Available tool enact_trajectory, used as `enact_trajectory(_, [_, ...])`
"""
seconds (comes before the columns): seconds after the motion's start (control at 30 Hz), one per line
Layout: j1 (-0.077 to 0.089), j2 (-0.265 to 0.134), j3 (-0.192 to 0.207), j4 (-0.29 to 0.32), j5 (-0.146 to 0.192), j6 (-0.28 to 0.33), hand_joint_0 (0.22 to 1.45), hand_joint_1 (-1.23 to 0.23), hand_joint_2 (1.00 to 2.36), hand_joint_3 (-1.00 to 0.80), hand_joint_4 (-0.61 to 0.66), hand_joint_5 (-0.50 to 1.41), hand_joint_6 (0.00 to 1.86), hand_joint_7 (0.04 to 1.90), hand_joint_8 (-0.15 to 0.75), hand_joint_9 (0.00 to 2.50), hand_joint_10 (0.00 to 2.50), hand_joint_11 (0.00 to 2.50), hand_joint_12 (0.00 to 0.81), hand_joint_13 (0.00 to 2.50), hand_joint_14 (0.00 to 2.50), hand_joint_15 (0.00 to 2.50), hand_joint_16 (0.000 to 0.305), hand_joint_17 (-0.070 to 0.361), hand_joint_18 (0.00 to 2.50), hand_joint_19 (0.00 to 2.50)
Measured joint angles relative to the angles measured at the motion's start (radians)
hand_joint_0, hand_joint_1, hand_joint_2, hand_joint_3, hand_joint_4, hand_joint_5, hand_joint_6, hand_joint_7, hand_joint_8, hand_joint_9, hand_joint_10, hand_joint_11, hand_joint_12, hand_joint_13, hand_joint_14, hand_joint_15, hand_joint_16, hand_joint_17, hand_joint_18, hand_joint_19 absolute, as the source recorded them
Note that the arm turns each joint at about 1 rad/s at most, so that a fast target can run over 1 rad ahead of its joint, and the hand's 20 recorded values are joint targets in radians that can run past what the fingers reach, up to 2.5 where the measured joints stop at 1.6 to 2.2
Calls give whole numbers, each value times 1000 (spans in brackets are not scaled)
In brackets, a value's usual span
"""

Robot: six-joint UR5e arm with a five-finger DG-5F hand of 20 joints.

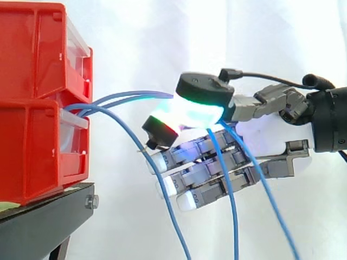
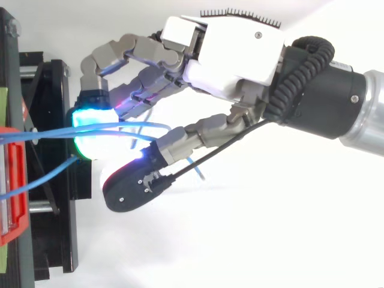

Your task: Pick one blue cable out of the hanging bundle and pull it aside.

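Several thin blue cables come out of the gap between the stacked red bins (image 1: 32, 135). Two of these cables (image 1: 130, 97) run level to the right, into my hand (image 1: 217, 168). There they pass between a green-glowing pad (image 1: 200, 105) above and a red-glowing pad (image 1: 160, 130) below, then hang down past my straight lower fingers (image 1: 195, 176). In the top view the same pair (image 2: 48, 133) stretches from the bin to the curled, cyan-lit pad (image 2: 93, 132). A third blue cable (image 1: 135, 135) droops free from the bin, left of my hand.
The red bins stand on a black stand (image 1: 43, 216) at the left, seen from above as a black frame (image 2: 54, 228). A white curtain (image 1: 162, 32) hangs behind. Open space lies to the right of the bins and below my hand.
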Motion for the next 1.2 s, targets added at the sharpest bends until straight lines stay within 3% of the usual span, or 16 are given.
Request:
enact_trajectory(0.07, [0,0,0,0,0,0,414,-804,1000,-500,65,-153,881,1052,278,860,11,421,424,780,12,355,57,129,715,317])
enact_trajectory(0.17, [0,0,3,0,1,0,388,-706,1000,-500,80,-145,862,1033,295,876,11,406,444,795,12,348,62,140,739,326])
enact_trajectory(0.3, [0,0,4,-1,0,0,401,-599,1000,-500,84,-140,847,1043,301,896,13,412,445,800,12,353,62,140,732,346])
enact_trajectory(0.37, [0,0,4,-2,0,0,485,-522,1000,-500,55,-140,835,1097,268,886,12,410,414,781,13,369,55,124,673,388])
enact_trajectory(0.43, [0,0,4,-2,0,0,567,-573,1003,-469,39,-141,829,1161,249,882,13,416,386,765,14,376,50,113,637,405])
enact_trajectory(0.73, [0,0,11,-18,0,0,596,-749,1022,-177,46,-169,874,1181,248,822,17,439,386,756,14,376,50,113,642,386])
enact_trajectory(0.97, [-2,0,18,-40,-7,0,718,-913,1013,-361,-31,-186,900,1166,235,772,14,428,365,733,14,359,50,113,648,327])
enact_trajectory(1.2, [-6,0,20,-44,-11,0,798,-945,1000,-500,-104,-186,912,1172,204,766,13,423,360,737,13,331,48,107,663,287])
